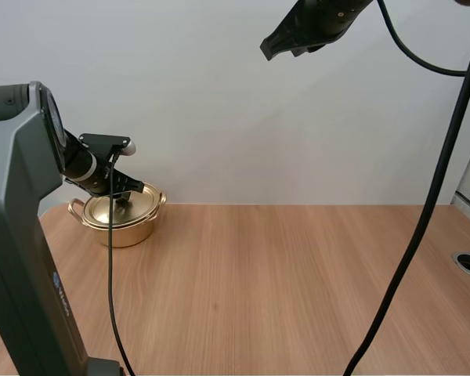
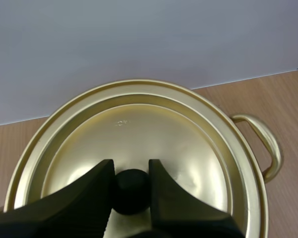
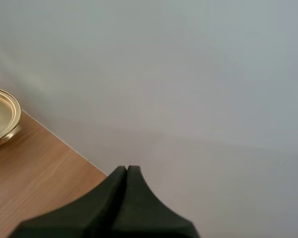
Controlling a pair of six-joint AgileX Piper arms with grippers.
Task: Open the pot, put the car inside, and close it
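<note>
- The left gripper (image 2: 130, 171) is down on the pot's lid (image 2: 139, 131), with its two black fingers (image 2: 89, 198) closed on the black knob (image 2: 131, 193). One finger presses each side of the knob.
- The knob is small, round and matt black, and it sits at the middle of the lid.
- The lid is shiny gold metal. It is a shallow dome with stepped rings running round toward the rim, and it lies flat and closed on the pot.
- The pot (image 1: 125, 231) is the same gold colour, low and wide. A thin loop handle (image 2: 267, 146) sticks out at its side, and the high view shows one on each side.
- The pot stands on the wooden table (image 1: 298, 282) at the far left, near the back edge, close to the pale wall (image 1: 219, 102).
- The right gripper (image 3: 127, 173) hangs high above the table, well apart from the pot. Its fingers lie together as one dark wedge with nothing between them.
- From the right wrist view, part of the gold rim shows off to the side on the wood.
</note>
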